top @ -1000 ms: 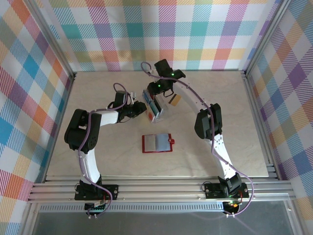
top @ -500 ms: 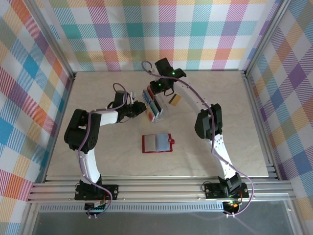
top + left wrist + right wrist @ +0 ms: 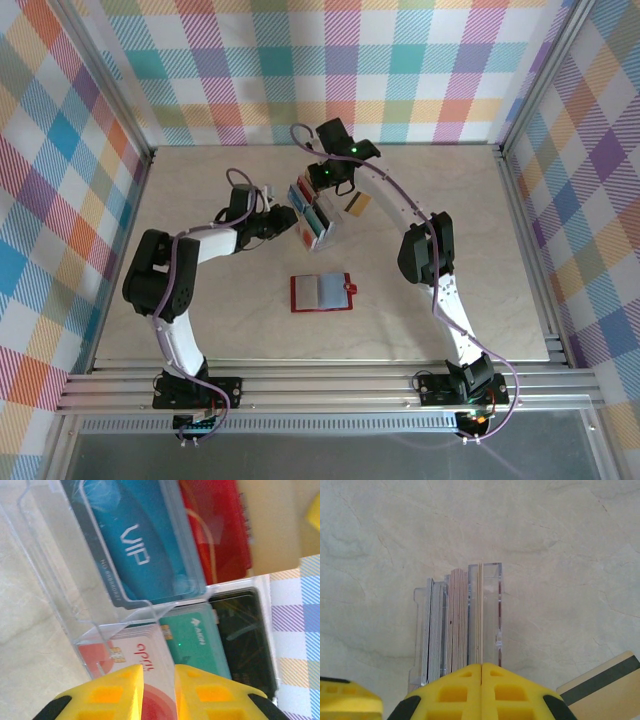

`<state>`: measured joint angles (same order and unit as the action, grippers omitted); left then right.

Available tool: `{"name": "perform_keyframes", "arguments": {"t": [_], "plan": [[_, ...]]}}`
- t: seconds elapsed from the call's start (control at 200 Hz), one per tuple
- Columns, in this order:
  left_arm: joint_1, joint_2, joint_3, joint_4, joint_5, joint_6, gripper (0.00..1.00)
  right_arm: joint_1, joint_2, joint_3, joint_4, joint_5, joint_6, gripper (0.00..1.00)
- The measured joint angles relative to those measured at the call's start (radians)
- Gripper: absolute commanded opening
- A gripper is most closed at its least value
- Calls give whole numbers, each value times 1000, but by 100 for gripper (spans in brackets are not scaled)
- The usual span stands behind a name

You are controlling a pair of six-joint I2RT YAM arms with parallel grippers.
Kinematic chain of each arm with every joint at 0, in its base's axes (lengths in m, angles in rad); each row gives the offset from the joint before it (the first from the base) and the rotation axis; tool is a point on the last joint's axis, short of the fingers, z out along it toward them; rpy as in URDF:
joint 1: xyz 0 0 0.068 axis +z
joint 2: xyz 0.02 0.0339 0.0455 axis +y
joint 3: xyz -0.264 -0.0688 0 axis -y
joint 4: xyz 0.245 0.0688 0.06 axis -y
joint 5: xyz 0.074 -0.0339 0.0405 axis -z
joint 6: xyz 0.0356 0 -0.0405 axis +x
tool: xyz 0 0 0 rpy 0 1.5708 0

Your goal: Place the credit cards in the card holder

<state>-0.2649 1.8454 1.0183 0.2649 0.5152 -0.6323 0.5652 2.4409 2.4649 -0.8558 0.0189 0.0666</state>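
Left gripper [image 3: 159, 674] sits at the clear rack [image 3: 492, 605] of credit cards [image 3: 130, 555], fingers a sliver apart, grip on anything I cannot tell — card holder [image 3: 322, 291] lies open near the rack — right gripper [image 3: 481, 670] is clamped tight on a pale-edged card [image 3: 479, 610] standing in it.

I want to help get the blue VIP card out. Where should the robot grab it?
Probably its upper edge, coming from above: the blue VIP card stands on edge in the clear rack, whose walls cover its lower part.
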Motion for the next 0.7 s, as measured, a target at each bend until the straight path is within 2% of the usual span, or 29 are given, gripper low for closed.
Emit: {"name": "perform_keyframes", "arguments": {"t": [0.24, 0.7], "plan": [[0, -22, -3, 0, 0, 0, 24, 0, 0, 0, 1, 24, 10, 0], [-1, -74, -61, -3, -2, 0, 32, 1, -14, 0, 5, 53, 40, 0]]}}
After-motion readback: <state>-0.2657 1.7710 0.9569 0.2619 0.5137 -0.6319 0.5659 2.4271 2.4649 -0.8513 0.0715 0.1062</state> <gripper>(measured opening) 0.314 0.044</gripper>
